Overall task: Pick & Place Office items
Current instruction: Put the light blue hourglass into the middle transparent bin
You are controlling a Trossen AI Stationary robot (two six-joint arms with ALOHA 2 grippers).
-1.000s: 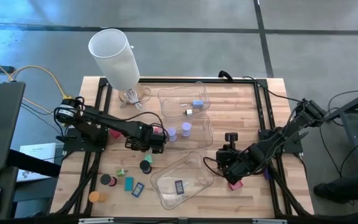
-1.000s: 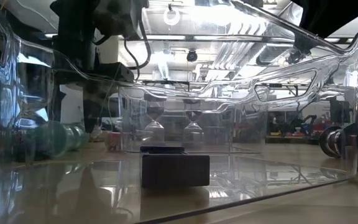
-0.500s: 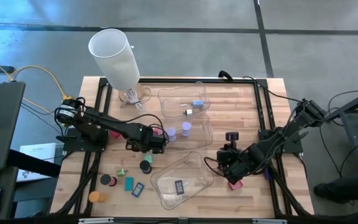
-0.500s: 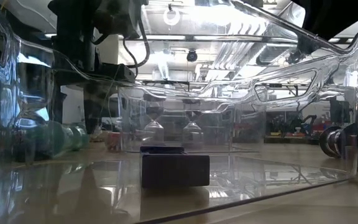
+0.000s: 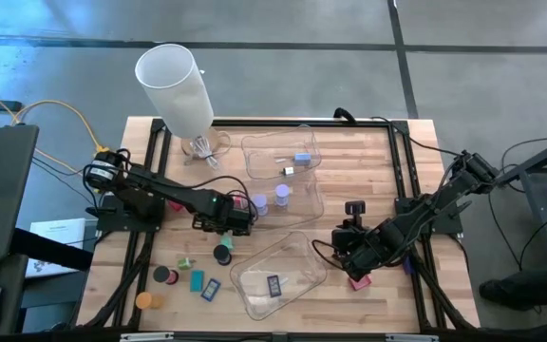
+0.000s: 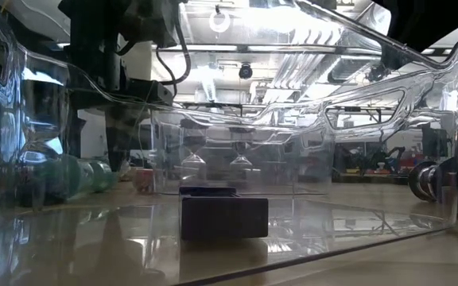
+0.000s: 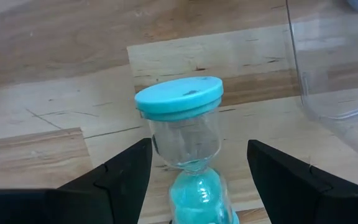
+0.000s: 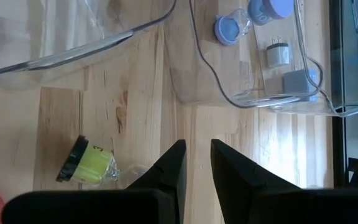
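Now the left pincer sits low on the worktop, just beside the left wall of the middle clear tray. Its fingers are spread either side of a teal-capped sand timer. The timer lies on its side between them, and a sliver of gap shows on each side. Against the frames a moment earlier, the fingers have drawn in a little and the arm has barely shifted, so I judge a grasp is being closed but is not yet made. The timer is on the worktop and in no tray.

Close by, more office items lie loose on the wood: a black cylinder, a teal piece, a blue rectangle and an orange cylinder. The near tray holds one dark rectangle.

Inside the middle tray, the two lilac timers sit slightly displaced from where they were. The tray may have been nudged, though I cannot tell for sure.

Farther off, the right pincer waits raised on the right side, fingers all but pressed together on nothing, unchanged. A red piece lies just beside it. Most of the sorting is still ahead.
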